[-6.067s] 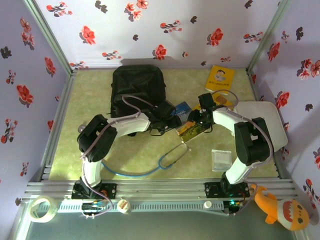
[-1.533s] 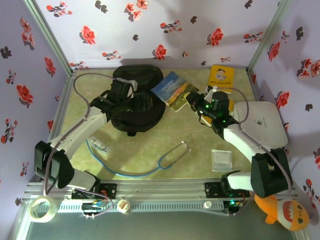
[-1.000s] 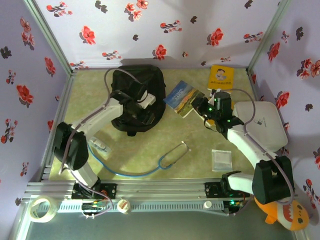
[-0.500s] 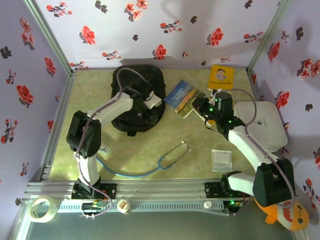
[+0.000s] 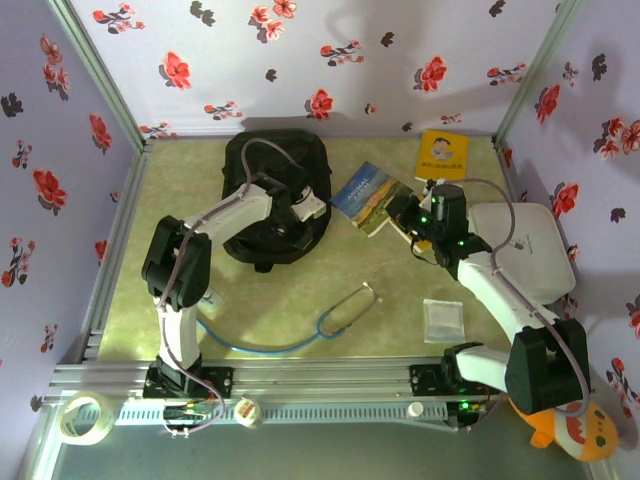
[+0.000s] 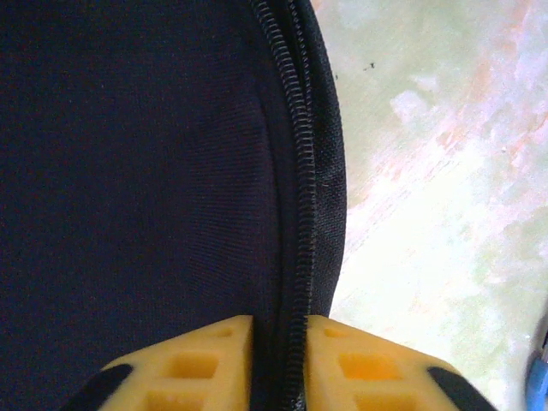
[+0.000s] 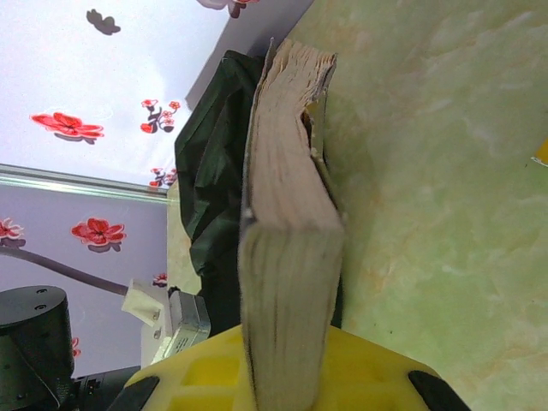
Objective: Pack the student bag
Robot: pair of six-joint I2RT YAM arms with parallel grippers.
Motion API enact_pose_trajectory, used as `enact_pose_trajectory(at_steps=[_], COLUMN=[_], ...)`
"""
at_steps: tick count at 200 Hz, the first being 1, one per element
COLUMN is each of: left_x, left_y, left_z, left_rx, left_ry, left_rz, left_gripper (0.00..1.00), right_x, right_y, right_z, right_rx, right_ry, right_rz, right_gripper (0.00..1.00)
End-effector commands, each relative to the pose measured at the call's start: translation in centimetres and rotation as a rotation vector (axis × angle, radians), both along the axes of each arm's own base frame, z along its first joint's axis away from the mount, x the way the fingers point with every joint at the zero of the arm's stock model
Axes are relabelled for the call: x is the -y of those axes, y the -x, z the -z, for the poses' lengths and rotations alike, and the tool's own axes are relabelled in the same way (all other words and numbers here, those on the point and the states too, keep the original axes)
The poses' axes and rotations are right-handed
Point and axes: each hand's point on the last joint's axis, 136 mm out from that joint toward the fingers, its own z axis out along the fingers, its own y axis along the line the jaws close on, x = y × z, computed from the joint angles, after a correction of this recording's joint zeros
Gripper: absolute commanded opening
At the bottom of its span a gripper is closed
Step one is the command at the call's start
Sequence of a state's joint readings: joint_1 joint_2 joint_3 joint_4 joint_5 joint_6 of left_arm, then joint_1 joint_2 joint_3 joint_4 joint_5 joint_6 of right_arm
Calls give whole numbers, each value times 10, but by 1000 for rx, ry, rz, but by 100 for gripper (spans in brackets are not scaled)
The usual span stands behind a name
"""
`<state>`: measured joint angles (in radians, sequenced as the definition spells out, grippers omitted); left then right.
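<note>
The student bag [image 5: 262, 160], a black backpack, lies at the back left of the table. My left gripper [image 5: 295, 222] sits at its right edge. In the left wrist view, the yellow fingers [image 6: 360, 368] pinch the bag's zip seam [image 6: 300, 214], so my left gripper [image 6: 280, 342] is closing on the bag [image 6: 128, 171]. My right gripper [image 5: 400, 212] is shut on a thick book [image 5: 372, 197] with a landscape cover, held just right of the bag. In the right wrist view, the book [image 7: 287, 240] stands on edge in my right gripper [image 7: 287, 360], with the bag [image 7: 210, 171] behind it.
A yellow booklet [image 5: 442, 155] lies at the back right. A flat white board [image 5: 530, 245] lies on the right, under the right arm. A stethoscope [image 5: 345, 308] with a blue tube and a clear packet [image 5: 442, 320] lie on the near half. A small clear item [image 5: 203, 297] lies by the left arm.
My left gripper is closing on the bag's zip edge, and its arm has folded in closer to the bag. My right gripper and the book have risen off the table.
</note>
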<state>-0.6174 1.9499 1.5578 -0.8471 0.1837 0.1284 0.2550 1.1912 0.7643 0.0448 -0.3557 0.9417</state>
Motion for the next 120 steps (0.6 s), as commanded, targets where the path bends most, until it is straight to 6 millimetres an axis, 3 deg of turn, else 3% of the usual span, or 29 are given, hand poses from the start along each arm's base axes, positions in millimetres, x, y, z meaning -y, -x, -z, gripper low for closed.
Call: enact_pose_trajectory(at_steps=[1,50,120], left_x=[8,14,29], left_y=[-7,-13,-51], left_z=[-29,-60,-143], left_rx=[61,78,331], left_ry=[53,151,372], left_rz=[10,-23,-152], left_gripper=[15,10,5], right_x=[6,13,15], right_y=[-5,1,35], right_z=[-33,-38,-60], right_rx=[122,139,200], right_ry=[4,10,-39], right_rz=[18,31,-2], right_gripper=[5,5,6])
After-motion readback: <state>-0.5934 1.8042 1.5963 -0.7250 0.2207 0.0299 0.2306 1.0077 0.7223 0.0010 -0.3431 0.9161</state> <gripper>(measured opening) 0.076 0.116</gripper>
